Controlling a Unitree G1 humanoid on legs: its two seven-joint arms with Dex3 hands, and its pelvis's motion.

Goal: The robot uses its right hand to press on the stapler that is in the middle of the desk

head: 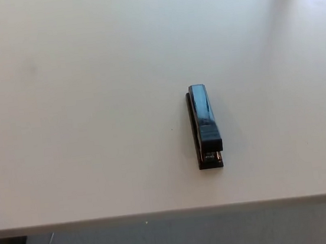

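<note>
1. No robot hand shows anywhere in the head view, neither the right nor the left, so whether the fingers are spread or curled cannot be told for either one.
2. That leaves the press not yet started, as far as this view goes: nothing is near the stapler point(205, 126), nothing touches it.
3. Moving outward to the target: the stapler is dark and glossy and lies flat on the pale bench point(78, 108), a little right of the picture's centre and closer to the near edge than to the far one.
4. Its long axis runs almost straight away from the robot, near end to far end, with only a slight lean.
5. The near end shows an exposed, metallic-looking part under the top arm; I take that for the stapling end, though it is too small to be sure.
6. Here is the relation that counts: the stapler sits on the robot's right half of the bench, so the right robot hand, coming in from the picture's right, should have the shorter reach.
7. My read is that the hand wants to arrive above the top arm and push straight down along that axis, since an off-centre push could skid or twist it on the smooth surface.
8. Beyond the bench's near edge, grey floor point(183, 241) is visible, with something dark in the lower-left corner.
</note>
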